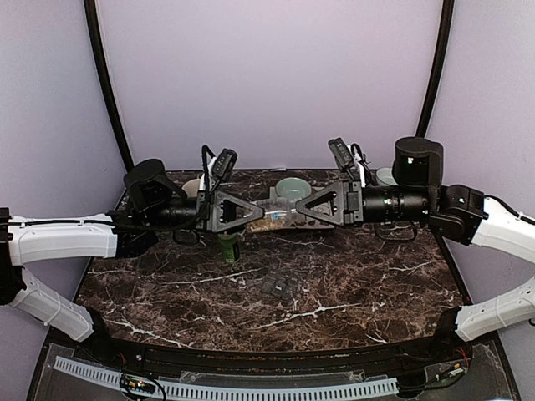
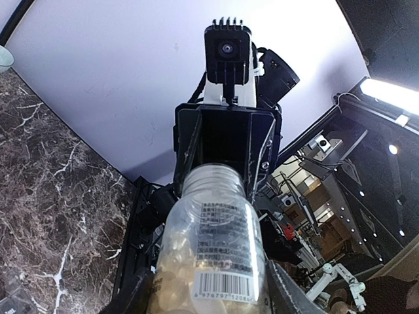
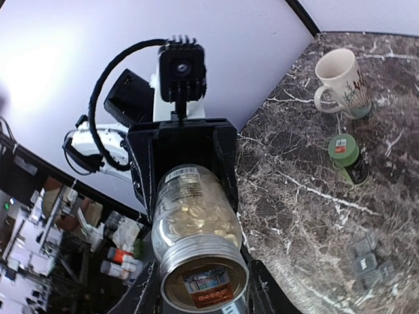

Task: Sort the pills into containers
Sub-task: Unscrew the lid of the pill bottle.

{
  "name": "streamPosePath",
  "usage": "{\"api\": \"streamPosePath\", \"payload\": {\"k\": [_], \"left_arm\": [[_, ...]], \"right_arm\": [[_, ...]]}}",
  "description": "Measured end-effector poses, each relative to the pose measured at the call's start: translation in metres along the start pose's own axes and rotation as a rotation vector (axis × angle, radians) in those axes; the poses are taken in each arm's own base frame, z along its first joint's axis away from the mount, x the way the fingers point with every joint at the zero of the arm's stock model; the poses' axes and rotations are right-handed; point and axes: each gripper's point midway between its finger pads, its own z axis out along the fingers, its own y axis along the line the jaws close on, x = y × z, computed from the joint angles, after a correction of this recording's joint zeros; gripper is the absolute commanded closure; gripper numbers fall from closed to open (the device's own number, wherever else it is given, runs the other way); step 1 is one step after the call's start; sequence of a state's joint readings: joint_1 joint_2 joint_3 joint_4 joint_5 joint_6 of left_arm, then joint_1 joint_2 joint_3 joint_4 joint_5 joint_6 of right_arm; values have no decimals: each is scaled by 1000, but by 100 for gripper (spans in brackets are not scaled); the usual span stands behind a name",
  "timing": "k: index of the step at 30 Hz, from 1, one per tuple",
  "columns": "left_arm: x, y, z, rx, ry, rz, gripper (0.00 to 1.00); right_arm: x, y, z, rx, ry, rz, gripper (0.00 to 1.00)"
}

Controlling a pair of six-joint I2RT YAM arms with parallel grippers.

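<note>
Dark white-veined marble table [image 1: 359, 292], lilac walls [image 1: 267, 83], grey containers [image 1: 278, 286] lower centre, left gripper [image 1: 255, 215] and right gripper [image 1: 292, 210] each clamped partway on one clear pill bottle [image 1: 274, 213] mid-frame

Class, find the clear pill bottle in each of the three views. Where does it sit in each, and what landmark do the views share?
Top external: the clear pill bottle is at centre, lying level in the air.
Left wrist: bottle at bottom centre, barcode showing, neck pointing away.
Right wrist: bottle at bottom, left of centre, one end toward the lens.
Shared landmark: the dark marble table.
</note>
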State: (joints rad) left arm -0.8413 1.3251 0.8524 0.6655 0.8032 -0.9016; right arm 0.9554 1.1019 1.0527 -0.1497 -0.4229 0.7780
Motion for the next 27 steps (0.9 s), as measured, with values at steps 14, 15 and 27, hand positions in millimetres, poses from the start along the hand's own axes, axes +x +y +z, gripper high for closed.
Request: {"api": "streamPosePath", "payload": {"k": [14, 15, 27], "left_arm": [[0, -8, 0, 38, 8, -110, 100], [0, -8, 0, 39, 6, -113, 100], [1, -5, 2, 60, -4, -139, 100]], "right_arm": [[-3, 4, -3, -13, -37, -331, 75], [-3, 4, -3, -12, -38, -343, 75], [-1, 3, -5, 2, -45, -412, 74]]}}
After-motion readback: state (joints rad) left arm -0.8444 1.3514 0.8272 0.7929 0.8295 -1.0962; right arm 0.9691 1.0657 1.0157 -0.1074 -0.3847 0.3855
